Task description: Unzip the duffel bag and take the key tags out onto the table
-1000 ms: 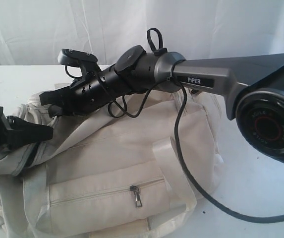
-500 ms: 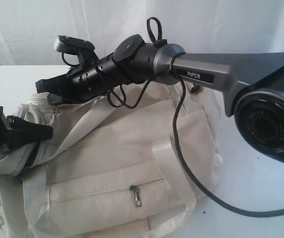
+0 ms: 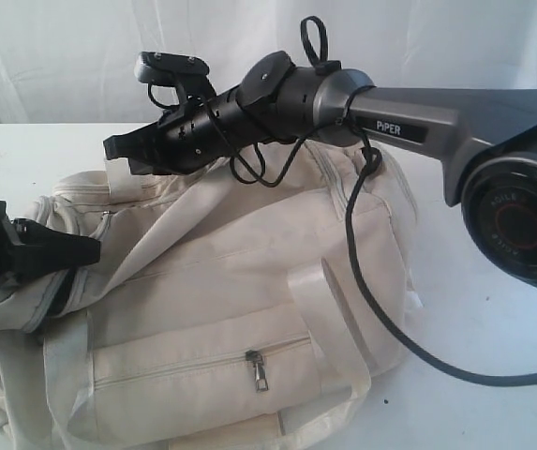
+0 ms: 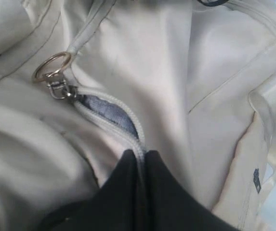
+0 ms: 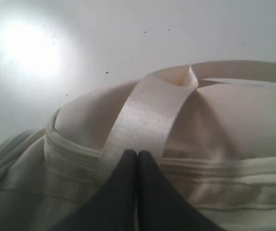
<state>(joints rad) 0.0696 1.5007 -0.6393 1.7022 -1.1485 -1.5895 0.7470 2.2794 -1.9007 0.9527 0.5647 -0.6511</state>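
The cream duffel bag (image 3: 240, 291) lies across the table (image 3: 479, 309). My left gripper (image 3: 95, 251) is at the bag's left end, shut on the zip edge (image 4: 138, 153). Just beyond it the zip gapes a little and shows grey lining (image 4: 112, 109). A metal zip pull with a ring (image 4: 53, 72) sits at the far end of that gap. My right gripper (image 3: 111, 148) hangs shut above the bag's top, its tips (image 5: 138, 154) over a pale webbing strap (image 5: 145, 118) with nothing seen between them. The key tags are hidden.
A second metal zip pull (image 3: 261, 368) hangs on the shut front pocket. The right arm's black cable (image 3: 371, 309) drapes over the bag's right side onto the table. A white curtain backs the scene.
The right arm has lifted and swung to the right, away from the bag's top, with its gripper now shut. The left gripper and the bag have stayed put.
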